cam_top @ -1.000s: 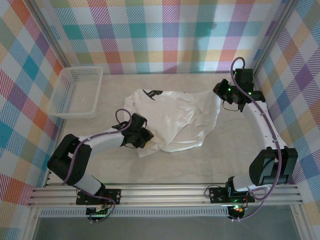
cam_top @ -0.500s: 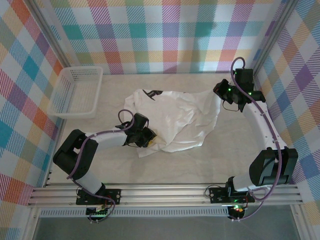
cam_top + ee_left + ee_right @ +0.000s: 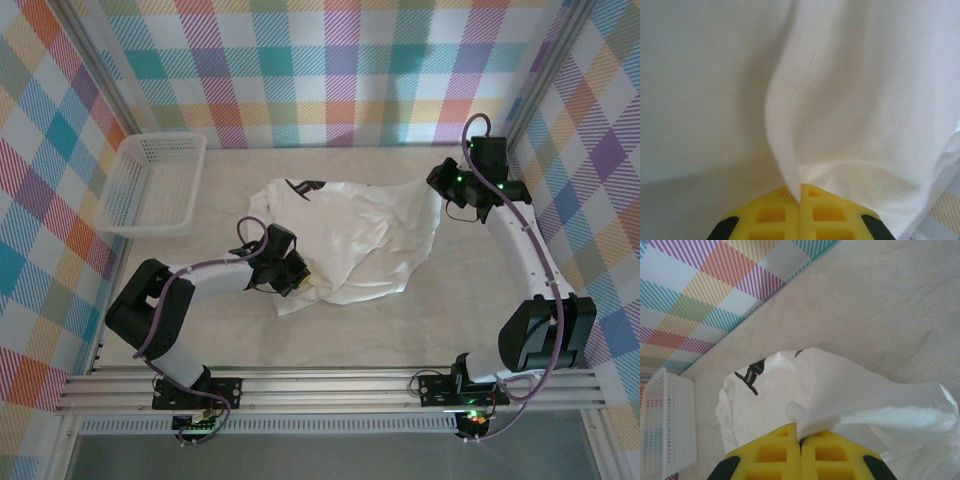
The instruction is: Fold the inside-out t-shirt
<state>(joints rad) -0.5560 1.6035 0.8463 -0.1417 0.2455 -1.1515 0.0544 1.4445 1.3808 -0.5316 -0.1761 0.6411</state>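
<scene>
There is one t-shirt, lying mid-table, and one basket at the far left. Two arms rise from the near edge, the left arm and the right arm, with two grippers between them, the left gripper and the right gripper. One table bears it all, and three plaid walls stand at its left, far and right sides.

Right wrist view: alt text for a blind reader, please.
The right gripper is shut on a bunched fold of the white t-shirt, which trails over the pale table. A mesh basket sits lower left.
</scene>
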